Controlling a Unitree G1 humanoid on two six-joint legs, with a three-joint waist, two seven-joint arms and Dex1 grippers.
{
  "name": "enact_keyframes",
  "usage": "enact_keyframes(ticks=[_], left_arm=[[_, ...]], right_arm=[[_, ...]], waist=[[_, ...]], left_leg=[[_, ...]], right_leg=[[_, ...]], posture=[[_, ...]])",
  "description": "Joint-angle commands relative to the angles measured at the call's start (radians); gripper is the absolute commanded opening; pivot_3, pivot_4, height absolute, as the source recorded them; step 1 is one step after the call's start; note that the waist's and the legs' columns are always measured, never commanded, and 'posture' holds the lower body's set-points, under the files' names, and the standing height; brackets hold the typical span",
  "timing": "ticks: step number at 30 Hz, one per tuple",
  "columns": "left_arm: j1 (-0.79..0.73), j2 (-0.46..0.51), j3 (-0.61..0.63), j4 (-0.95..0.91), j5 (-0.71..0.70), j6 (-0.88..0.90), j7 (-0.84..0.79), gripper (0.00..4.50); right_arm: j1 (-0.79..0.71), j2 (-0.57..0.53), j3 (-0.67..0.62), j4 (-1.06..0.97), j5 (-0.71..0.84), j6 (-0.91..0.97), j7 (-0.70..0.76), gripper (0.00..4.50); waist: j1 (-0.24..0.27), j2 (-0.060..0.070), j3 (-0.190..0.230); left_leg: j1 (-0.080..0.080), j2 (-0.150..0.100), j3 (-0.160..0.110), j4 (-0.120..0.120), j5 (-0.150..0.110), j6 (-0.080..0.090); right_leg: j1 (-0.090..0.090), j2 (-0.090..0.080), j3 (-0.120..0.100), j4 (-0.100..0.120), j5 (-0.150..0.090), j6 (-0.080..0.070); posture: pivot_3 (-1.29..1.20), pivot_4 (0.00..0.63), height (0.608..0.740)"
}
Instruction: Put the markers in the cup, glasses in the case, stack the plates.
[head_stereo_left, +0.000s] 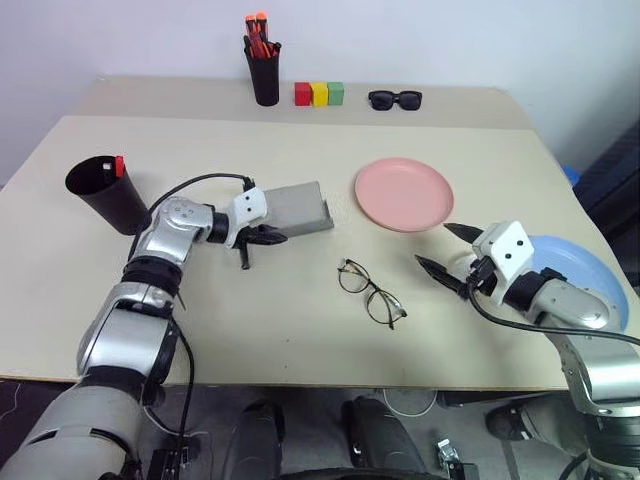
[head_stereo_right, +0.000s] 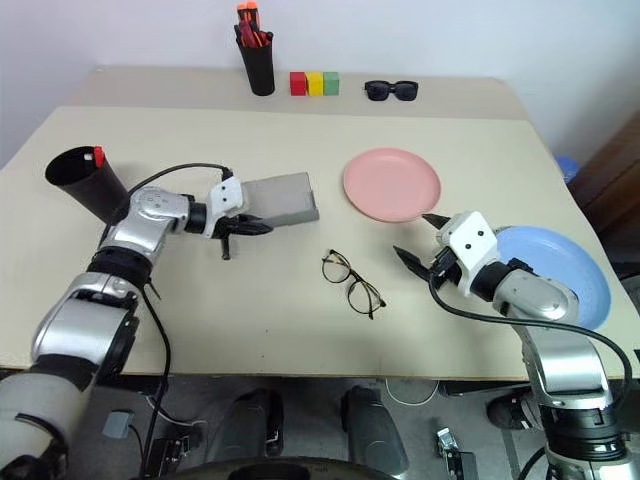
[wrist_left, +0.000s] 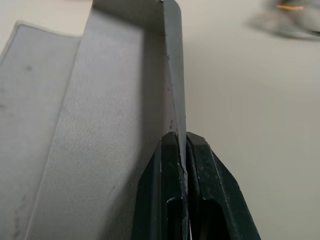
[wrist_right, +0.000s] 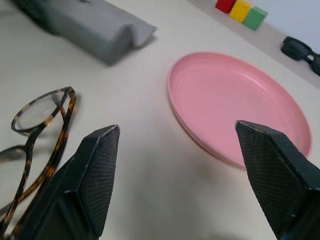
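The step in hand was the glasses: the left gripper (head_stereo_left: 262, 238) had its two fingers pinched tight on the thin edge of the grey case (head_stereo_left: 298, 209), seemingly the lip of its lid, so the case was being opened or held ready. The next move, as I judged it, called for lifting that flap clear while the right gripper (head_stereo_left: 447, 250), its fingers spread wide and holding nothing, came across to the glasses (head_stereo_left: 371, 292) and took them by the frame without bending it.

The table (head_stereo_left: 250, 330), a broad beige top, carried everything, with a pale wall behind it. The blue plate (head_stereo_left: 590, 268) lay at the table's right edge, partly under the right arm, and the pink plate (head_stereo_left: 403, 193) sat apart from it towards the middle, so they were not yet stacked. The case lay left of the pink plate, the glasses open in front of both. The black cup (head_stereo_left: 106, 192) stood tilted at the left with a red marker cap (head_stereo_left: 119, 165) showing at its rim. At the back stood a pen holder (head_stereo_left: 264, 70) with markers, three coloured blocks (head_stereo_left: 319, 94) and sunglasses (head_stereo_left: 395, 99).
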Motion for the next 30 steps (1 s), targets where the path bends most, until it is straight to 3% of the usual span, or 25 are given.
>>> enact_keyframes(ticks=[1,7,10,14,20,30], left_arm=[[0.052,0.055,0.003,-0.203,-0.054,0.067,-0.109,0.02],[0.111,0.092,-0.008,-0.36,-0.036,0.163,-0.111,0.02],[0.125,0.096,-0.01,-0.386,-0.035,0.193,-0.112,0.95],[0.14,0.089,0.008,-0.392,-0.025,0.128,-0.053,2.87],[0.167,0.099,0.056,-0.457,-0.076,0.167,0.002,2.87],[0.384,0.182,0.117,-0.773,-0.184,0.381,0.061,2.87]], right_arm=[[0.0,-0.019,-0.025,-0.056,0.024,0.01,0.007,3.78],[-0.007,-0.018,0.0,-0.053,0.029,0.016,0.022,3.78],[-0.018,-0.016,0.02,-0.047,0.029,0.019,0.029,3.78],[-0.036,-0.032,0.042,-0.061,0.055,0.073,0.054,3.78],[-0.091,-0.044,0.088,-0.139,0.097,0.241,0.04,3.78],[-0.132,-0.059,0.161,-0.201,0.121,0.441,0.007,3.78]], waist=[[0.003,0.0,0.0],[0.011,0.0,0.0],[0.007,0.0,0.0],[0.003,0.002,0.0],[0.005,0.002,0.0],[0.007,0.002,-0.001]], left_leg=[[0.0,0.0,0.0,0.0,0.0,0.0],[0.0,-0.001,0.0,0.003,0.0,0.001],[0.0,-0.001,0.0,0.003,0.0,0.001],[0.001,0.0,0.0,0.003,0.0,0.001],[0.0,0.0,0.0,0.003,0.0,0.001],[0.0,0.0,0.0,0.003,-0.001,0.001]], right_leg=[[0.0,0.0,0.0,0.0,0.0,0.0],[0.002,-0.001,0.0,0.0,0.0,0.0],[0.002,-0.001,0.0,0.0,0.0,0.0],[0.002,0.0,0.0,0.0,0.0,0.0],[0.002,-0.001,0.0,0.0,0.0,0.0],[0.002,-0.001,0.0,0.0,0.0,0.0]], posture=[[0.0,0.15,0.725],[0.0,0.15,0.725],[0.0,0.15,0.725],[0.0,0.15,0.725],[0.0,0.15,0.725],[0.0,0.15,0.725]])
